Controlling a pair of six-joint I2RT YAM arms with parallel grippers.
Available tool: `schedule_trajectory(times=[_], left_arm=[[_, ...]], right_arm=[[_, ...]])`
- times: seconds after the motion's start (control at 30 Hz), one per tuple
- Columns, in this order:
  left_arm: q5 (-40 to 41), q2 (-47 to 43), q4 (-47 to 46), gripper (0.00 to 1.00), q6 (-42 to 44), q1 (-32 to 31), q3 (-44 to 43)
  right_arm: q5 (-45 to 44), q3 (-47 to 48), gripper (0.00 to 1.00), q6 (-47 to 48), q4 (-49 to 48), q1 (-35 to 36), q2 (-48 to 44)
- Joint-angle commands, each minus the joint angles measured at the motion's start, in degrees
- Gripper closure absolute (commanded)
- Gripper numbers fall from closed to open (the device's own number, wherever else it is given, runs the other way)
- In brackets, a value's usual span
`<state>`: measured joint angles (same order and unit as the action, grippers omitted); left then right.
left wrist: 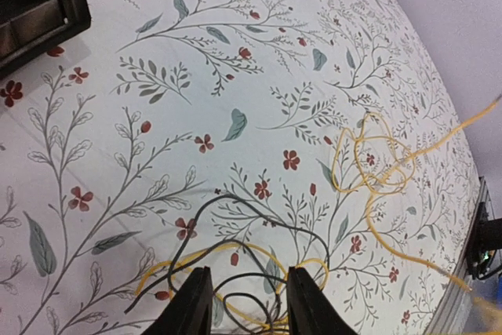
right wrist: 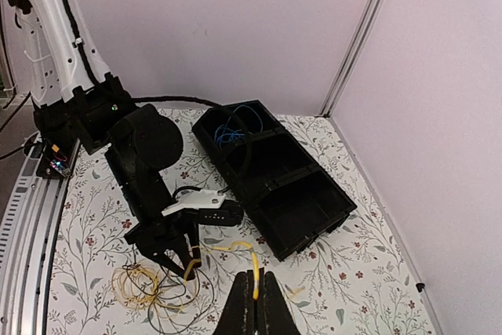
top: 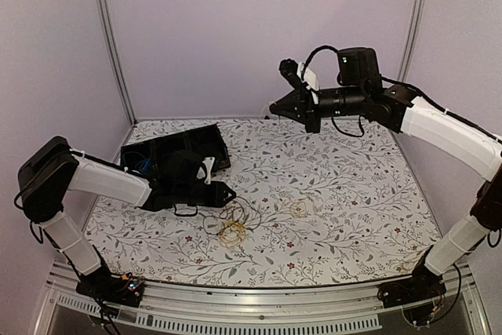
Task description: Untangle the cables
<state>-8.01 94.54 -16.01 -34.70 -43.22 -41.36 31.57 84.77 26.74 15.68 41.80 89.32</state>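
Left gripper [left wrist: 247, 274], half-open, straddles the tangled cables [top: 233, 231]; right gripper [right wrist: 253, 278] pinches a yellow strand [right wrist: 227, 246], probably ready for pulling free.

Soft, even, slightly dim overhead light, faint shadows, fisheye bending at frame edges, left gripper [left wrist: 249, 278] blurred close-up, mild grain.

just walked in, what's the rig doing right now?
Right gripper is raised, shut on a yellow cable strand. Left gripper sits low, jaws apart over the tangle of yellow and dark cables. A blue cable lies in an end compartment of the black tray.
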Motion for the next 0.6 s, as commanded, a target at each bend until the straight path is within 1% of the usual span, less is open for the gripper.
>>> schedule_trajectory(times=[0.0,0.13,0.2,0.3,0.37,0.47,0.53,0.57], left_arm=[[1.28,-2.11,3.19,0.64,2.97,0.90,1.29],[4.46,-7.07,4.68,0.56,5.17,0.95,3.17],[7.48,-9.96,5.86,0.53,6.03,0.91,4.53],[11.70,-13.94,8.80,0.50,7.18,1.10,6.26],[12.07,-16.29,9.21,0.49,7.73,1.14,8.36],[11.69,-20.00,8.38,0.47,8.27,1.12,12.23],[12.05,-22.05,8.17,0.42,8.52,1.12,14.02],[12.24,-23.22,8.00,0.35,8.77,1.12,14.63]], right_arm=[[3.83,5.01,1.00,0.85,11.26,-0.84,-0.30],[4.00,7.03,1.00,1.06,12.22,-0.84,-0.13],[3.88,7.25,1.00,1.16,12.47,-0.80,0.17],[-0.19,7.49,1.00,1.04,11.21,-1.53,-0.30],[0.15,8.78,1.00,-0.18,10.28,-4.35,-0.84],[3.69,10.40,1.00,-3.87,8.35,-10.17,-1.78],[2.78,10.79,1.00,-4.24,8.31,-11.06,-2.23],[2.05,10.58,1.00,-3.76,8.27,-11.12,-2.36]])
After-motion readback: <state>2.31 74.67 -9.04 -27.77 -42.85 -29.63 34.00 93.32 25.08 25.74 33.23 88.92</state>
